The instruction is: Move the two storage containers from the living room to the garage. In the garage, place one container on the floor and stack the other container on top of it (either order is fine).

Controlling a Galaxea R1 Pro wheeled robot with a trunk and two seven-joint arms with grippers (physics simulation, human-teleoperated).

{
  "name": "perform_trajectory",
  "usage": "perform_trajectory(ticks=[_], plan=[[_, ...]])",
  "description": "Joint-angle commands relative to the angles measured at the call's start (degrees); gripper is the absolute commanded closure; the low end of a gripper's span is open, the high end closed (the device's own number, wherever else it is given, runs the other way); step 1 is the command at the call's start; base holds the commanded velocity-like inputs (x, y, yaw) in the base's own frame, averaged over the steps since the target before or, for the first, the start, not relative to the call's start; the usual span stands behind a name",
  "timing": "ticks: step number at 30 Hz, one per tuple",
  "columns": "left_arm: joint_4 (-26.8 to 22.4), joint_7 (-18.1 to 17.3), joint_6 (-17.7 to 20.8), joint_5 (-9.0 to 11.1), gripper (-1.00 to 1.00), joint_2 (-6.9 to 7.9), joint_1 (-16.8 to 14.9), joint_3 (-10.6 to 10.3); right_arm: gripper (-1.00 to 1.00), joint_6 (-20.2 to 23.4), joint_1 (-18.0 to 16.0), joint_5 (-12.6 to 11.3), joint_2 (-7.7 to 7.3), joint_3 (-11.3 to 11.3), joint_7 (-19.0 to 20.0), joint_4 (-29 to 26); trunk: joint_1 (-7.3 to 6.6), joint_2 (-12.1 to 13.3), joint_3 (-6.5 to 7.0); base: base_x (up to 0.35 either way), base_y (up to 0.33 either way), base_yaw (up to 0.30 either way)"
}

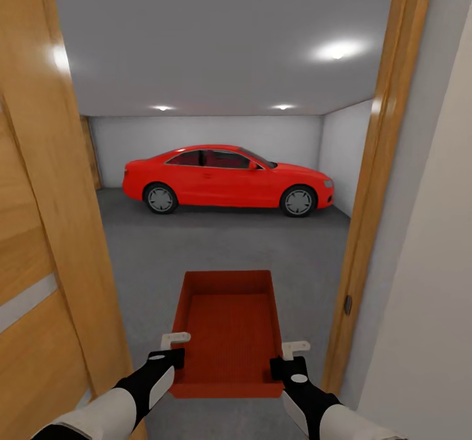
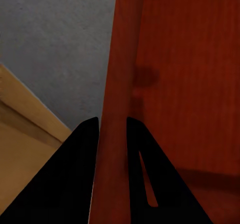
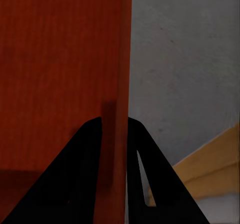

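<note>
Both grippers, left [image 1: 172, 355] & right [image 1: 288, 355], pinch the storage container [image 1: 226, 325] walls; door frame [image 1: 367, 184] at 3 o'clock could clip it

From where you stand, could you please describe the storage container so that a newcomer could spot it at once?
Look through the wooden door frame into the garage, where a red car is parked by the far wall. Nearer, above the grey floor, hangs the orange-red storage container, held between both arms' jaws. Open-topped, thin-walled, rectangular and empty.

orange-red storage container [image 1: 227, 325], lidless, level, held above grey floor [image 1: 196, 250]
</note>
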Motion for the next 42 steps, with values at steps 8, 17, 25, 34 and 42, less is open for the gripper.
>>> perform_trajectory(ticks=[8, 17, 25, 34, 42], plan=[[0.01, 0.74, -1.21, 4.92, 1.00, 0.45, -0.02, -4.43, 1.00, 0.01, -0.01, 0.96, 0.21, -0.52, -0.39, 0.08, 0.03, -0.03, -0.02, 0.087, 0.000, 0.000], [1.16, 0.74, -2.35, 9.32, 1.00, 0.46, -0.02, -8.04, 1.00, 0.01, -0.01, 3.27, 0.26, -1.20, -0.39, 0.08, 0.03, -0.03, -0.02, 0.312, 0.000, 0.000], [0.02, 0.67, -2.35, -2.75, 1.00, 0.46, -0.02, 3.20, 1.00, 0.01, -0.01, -0.45, 0.26, -0.76, -0.11, 0.08, 0.03, -0.03, -0.02, 0.321, 0.032, 0.000], [-0.02, 0.66, -2.35, -2.75, 1.00, 0.46, -0.02, 3.17, 1.00, 0.05, -0.01, -0.45, 0.31, -0.76, -0.51, 0.08, 0.03, -0.03, -0.02, 0.321, 0.097, -0.060], [0.01, 0.66, -2.35, -2.74, 1.00, 0.44, -0.02, 3.13, 1.00, 0.09, -0.01, -0.45, 0.28, -0.76, -0.63, 0.08, 0.03, -0.03, -0.02, 0.320, 0.144, -0.039]])
